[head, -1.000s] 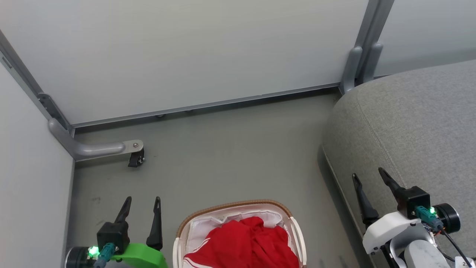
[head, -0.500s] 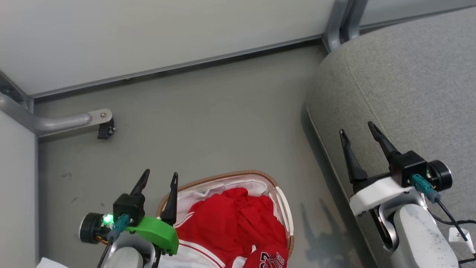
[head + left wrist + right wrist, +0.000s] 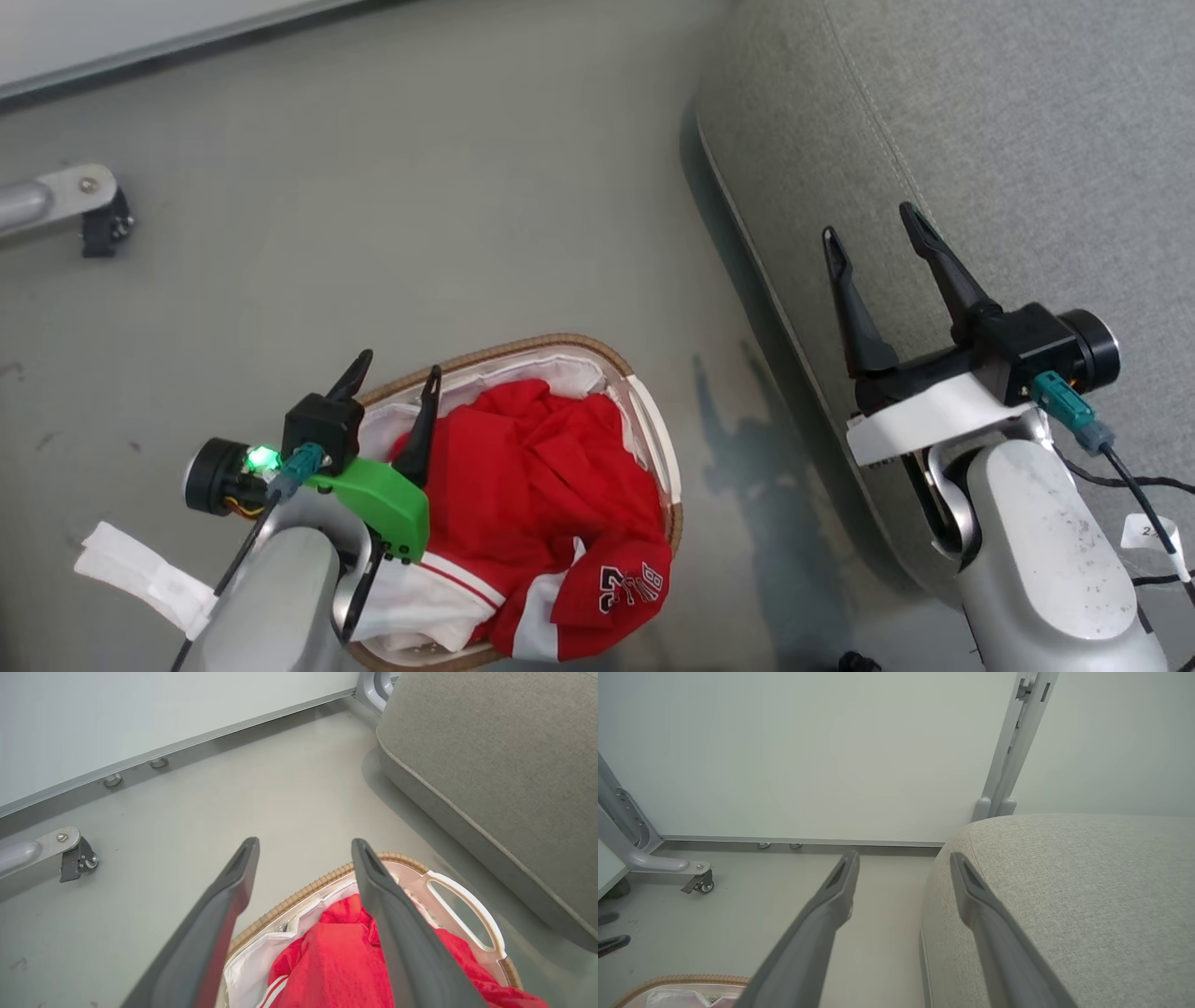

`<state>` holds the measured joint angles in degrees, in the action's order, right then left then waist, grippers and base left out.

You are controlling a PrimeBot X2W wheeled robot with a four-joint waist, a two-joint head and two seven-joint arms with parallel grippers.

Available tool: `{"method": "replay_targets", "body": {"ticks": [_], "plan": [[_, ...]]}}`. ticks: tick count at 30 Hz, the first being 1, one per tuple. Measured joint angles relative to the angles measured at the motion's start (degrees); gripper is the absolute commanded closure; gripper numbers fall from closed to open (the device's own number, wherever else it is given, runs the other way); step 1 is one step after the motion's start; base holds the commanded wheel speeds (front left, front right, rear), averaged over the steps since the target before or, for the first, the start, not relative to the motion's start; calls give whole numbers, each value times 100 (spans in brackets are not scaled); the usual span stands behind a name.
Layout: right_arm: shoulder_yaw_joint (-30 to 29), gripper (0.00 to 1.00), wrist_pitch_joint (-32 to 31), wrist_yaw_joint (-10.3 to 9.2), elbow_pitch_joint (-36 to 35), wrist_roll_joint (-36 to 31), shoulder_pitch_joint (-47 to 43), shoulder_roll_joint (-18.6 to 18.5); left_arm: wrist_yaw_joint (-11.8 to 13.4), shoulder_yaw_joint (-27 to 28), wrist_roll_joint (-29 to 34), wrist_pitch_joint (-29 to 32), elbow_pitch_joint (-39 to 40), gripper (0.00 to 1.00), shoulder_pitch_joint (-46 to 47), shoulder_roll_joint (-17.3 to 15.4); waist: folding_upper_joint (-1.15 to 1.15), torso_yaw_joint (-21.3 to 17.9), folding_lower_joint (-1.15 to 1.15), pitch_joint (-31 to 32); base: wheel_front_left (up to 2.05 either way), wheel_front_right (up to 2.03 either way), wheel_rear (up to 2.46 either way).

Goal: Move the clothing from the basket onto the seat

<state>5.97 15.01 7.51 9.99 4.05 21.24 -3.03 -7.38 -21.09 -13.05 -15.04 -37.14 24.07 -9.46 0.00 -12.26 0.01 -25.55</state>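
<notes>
Left gripper (image 3: 399, 364) over basket (image 3: 523, 343) rim, jaws apart, empty; clothing (image 3: 541, 467) inside. Right gripper (image 3: 868, 221) above seat (image 3: 980, 112) edge, jaws apart.

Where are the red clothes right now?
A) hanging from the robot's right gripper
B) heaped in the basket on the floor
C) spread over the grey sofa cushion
B: the clothing lies heaped inside the basket, on the floor beside the seat, with the left gripper open over its rim.
</notes>
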Motion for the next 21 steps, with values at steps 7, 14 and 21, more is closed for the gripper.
{"method": "replay_targets", "body": {"ticks": [7,14,21], "plan": [[188,0,0,0,-327,191,196,-1,0,-524,-308,0,-688,0,566,-212,0,-303,0,-681,0,0,0],[407,0,0,0,-549,302,348,4,0,-1140,-766,0,-1469,0,1083,-394,0,-556,0,-1292,0,0,0],[547,0,0,0,-627,349,419,4,0,-1678,-1218,0,-1962,0,1547,-536,0,-734,0,-1767,0,0,0]]}}
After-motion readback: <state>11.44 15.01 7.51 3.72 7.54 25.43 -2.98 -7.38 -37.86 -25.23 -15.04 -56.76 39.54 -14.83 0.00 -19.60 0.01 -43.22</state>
